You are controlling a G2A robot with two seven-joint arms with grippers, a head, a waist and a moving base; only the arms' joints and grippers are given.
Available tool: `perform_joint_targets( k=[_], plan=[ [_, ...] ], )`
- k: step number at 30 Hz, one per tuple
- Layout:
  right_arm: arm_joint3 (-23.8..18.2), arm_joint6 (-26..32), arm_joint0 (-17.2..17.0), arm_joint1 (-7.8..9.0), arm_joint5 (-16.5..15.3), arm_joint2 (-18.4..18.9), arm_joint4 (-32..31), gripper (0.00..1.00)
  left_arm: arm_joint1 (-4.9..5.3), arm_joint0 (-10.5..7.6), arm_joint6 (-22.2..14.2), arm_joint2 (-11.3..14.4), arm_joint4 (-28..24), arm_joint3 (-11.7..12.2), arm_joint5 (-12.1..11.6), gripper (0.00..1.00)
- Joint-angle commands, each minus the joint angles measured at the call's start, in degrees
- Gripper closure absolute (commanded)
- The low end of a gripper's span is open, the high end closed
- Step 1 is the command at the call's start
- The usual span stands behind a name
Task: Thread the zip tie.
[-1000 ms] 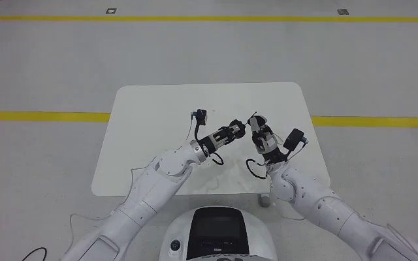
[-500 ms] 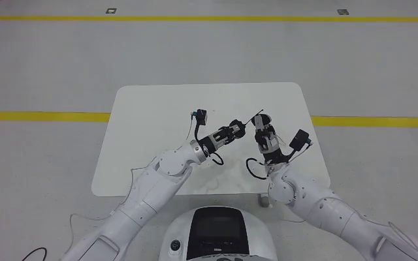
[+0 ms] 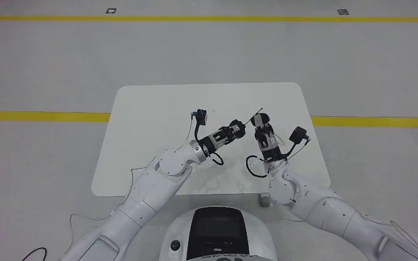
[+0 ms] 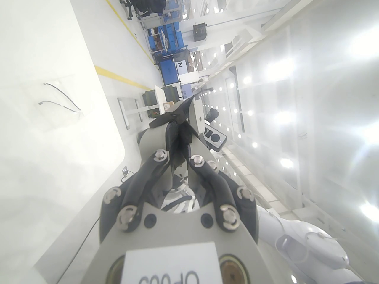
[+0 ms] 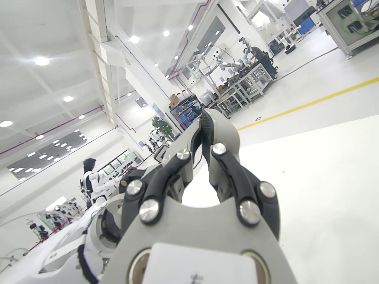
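Overhead, the left gripper (image 3: 240,125) and the right gripper (image 3: 260,120) meet tip to tip above the table (image 3: 150,111), a little right of its middle, with the thin black zip tie (image 3: 258,113) slanting between them, clear of the table. Closer, the left wrist view has its fingers (image 4: 155,141) clamped on the tie's black strap. The right wrist view has its fingers (image 5: 225,131) pressed together; what they pinch is unclear.

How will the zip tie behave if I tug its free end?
Likely springy, not limp: the zip tie juts out straight beyond the left gripper. Probably very light, being so thin. May slip from a loose pinch.
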Motion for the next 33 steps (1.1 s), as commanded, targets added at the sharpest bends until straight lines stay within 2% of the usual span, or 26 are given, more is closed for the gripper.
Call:
perform_joint_targets(
  k=[1, 5, 24, 33],
  plan=[
    [-1.10, 0.15, -0.20, 0.04, 0.00, 0.23, 1.32, 1.00, 0.00, 0.00, 0.00, 0.00, 0.00, 0.00, 0.00, 1.00],
    [-2.94, 1.30, -0.65, 0.26, 0.00, 0.80, 3.13, 1.00, 0.00, 0.00, 0.00, 0.00, 0.00, 0.00, 0.00, 1.00],
    [-3.06, 5.63, -1.67, 0.33, 0.00, 2.23, 2.99, 1.00, 0.00, 0.00, 0.00, 0.00, 0.00, 0.00, 0.00, 1.00],
    [-4.54, 3.66, -2.06, 0.29, 0.00, 2.65, 1.88, 1.00, 0.00, 0.00, 0.00, 0.00, 0.00, 0.00, 0.00, 1.00]
  ],
)
